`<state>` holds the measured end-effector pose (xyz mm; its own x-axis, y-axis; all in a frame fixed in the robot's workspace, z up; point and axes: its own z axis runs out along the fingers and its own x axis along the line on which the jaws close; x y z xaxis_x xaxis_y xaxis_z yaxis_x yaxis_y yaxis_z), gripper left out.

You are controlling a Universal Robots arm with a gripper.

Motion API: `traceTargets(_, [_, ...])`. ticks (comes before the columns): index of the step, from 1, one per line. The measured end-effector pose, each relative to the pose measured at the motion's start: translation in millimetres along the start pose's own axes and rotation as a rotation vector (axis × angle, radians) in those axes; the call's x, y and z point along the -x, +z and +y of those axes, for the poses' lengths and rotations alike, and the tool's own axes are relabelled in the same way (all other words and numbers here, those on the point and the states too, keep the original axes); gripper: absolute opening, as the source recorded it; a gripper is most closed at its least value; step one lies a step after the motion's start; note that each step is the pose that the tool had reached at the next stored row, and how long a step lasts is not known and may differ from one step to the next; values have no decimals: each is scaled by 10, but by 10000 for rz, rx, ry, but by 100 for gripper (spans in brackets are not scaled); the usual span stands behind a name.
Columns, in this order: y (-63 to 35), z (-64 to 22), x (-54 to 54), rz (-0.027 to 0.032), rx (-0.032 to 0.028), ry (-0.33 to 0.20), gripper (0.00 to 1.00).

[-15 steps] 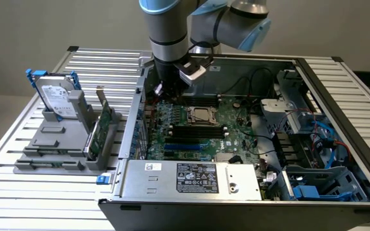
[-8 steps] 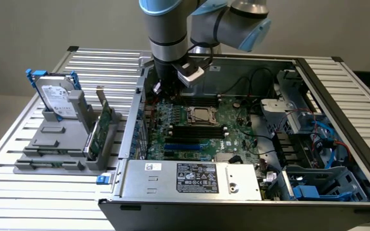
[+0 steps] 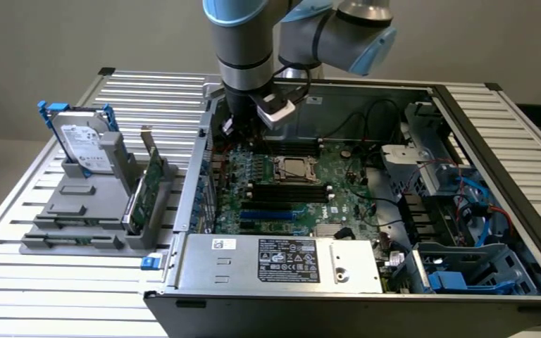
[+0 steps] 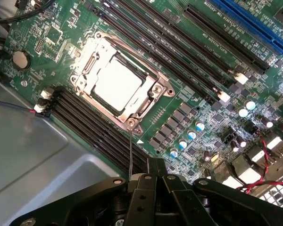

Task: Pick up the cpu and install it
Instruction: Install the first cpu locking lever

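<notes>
The cpu [image 4: 117, 84], a shiny silver square, lies inside the metal-framed socket [image 4: 153, 87] on the green motherboard [image 4: 203, 117]. In the exterior view the socket [image 3: 294, 169] sits mid-board inside the open computer case. My gripper [image 4: 155, 165] is shut, its dark fingers pressed together with nothing between them, hovering off the socket's corner above the memory slots. Seen from the exterior view, the gripper [image 3: 236, 130] hangs over the board's back, toward that view's left of the socket.
A silver hard drive [image 3: 82, 144] with a blue bracket stands in a grey holder [image 3: 73, 211] on the slatted table, on the exterior view's left, beside an upright card [image 3: 146, 186]. Case walls [image 3: 195, 183], the power supply [image 3: 270, 257], drive cages [image 3: 439, 183] and cables ring the board.
</notes>
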<state>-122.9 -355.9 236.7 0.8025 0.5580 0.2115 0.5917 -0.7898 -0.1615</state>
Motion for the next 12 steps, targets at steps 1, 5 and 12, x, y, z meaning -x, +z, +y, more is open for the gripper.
traceTargets(1, [-1,-1,1,3,-39,65,11])
traceTargets(5, [-1,-2,1,32,-92,258,11])
traceTargets(12, [-2,-1,1,182,-203,573,11])
